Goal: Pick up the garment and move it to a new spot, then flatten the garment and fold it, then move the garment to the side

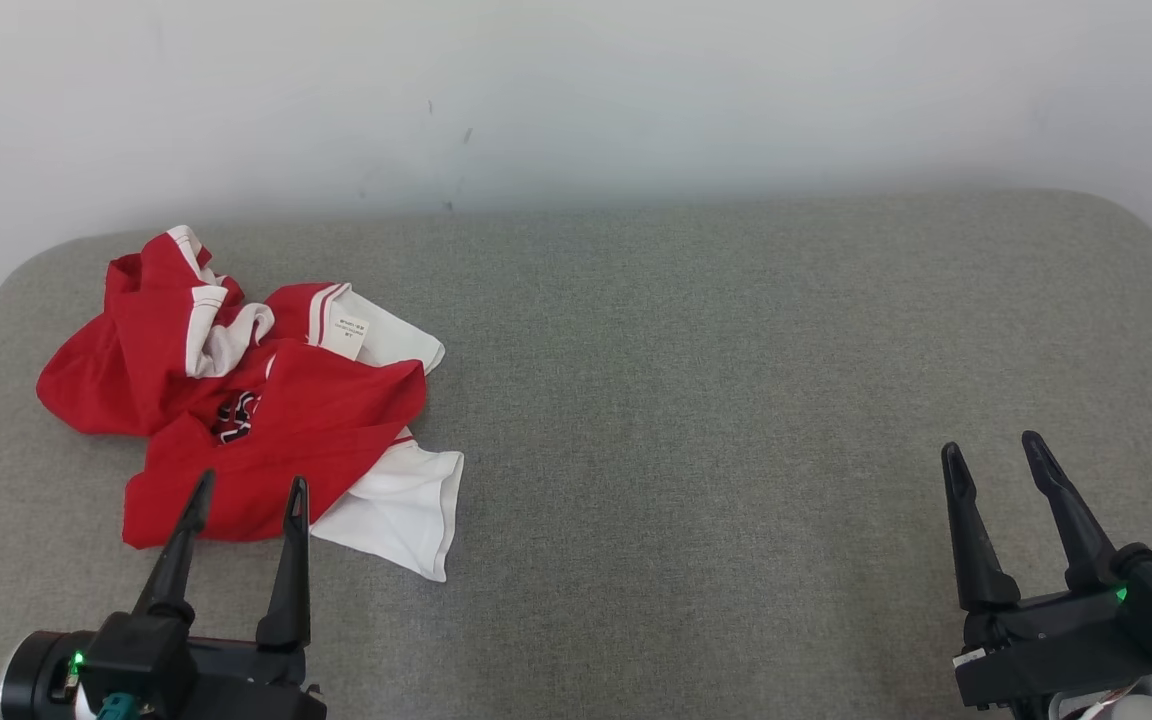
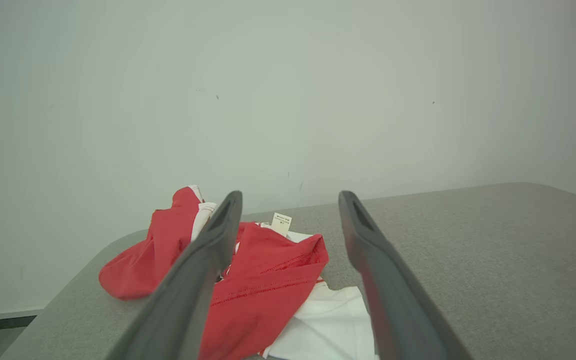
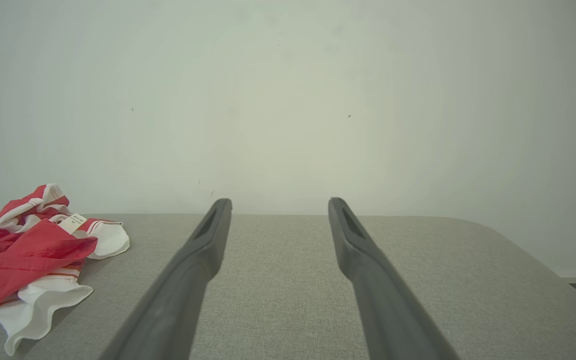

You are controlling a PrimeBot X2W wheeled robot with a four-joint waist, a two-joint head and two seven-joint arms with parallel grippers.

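A crumpled red and white garment (image 1: 256, 410) lies bunched on the left part of the grey table (image 1: 696, 400). My left gripper (image 1: 251, 487) is open at the lower left, its fingertips over the garment's near red edge and nothing between them. In the left wrist view the garment (image 2: 263, 285) sits just beyond the open left gripper (image 2: 290, 197). My right gripper (image 1: 991, 445) is open at the lower right, far from the garment. From the right wrist view the garment (image 3: 28, 255) shows at the far left, well away from the open right gripper (image 3: 279, 202).
A pale wall (image 1: 576, 90) rises directly behind the table's far edge. The grey table surface stretches wide between the garment and my right gripper. Its corners are rounded at the far left and far right.
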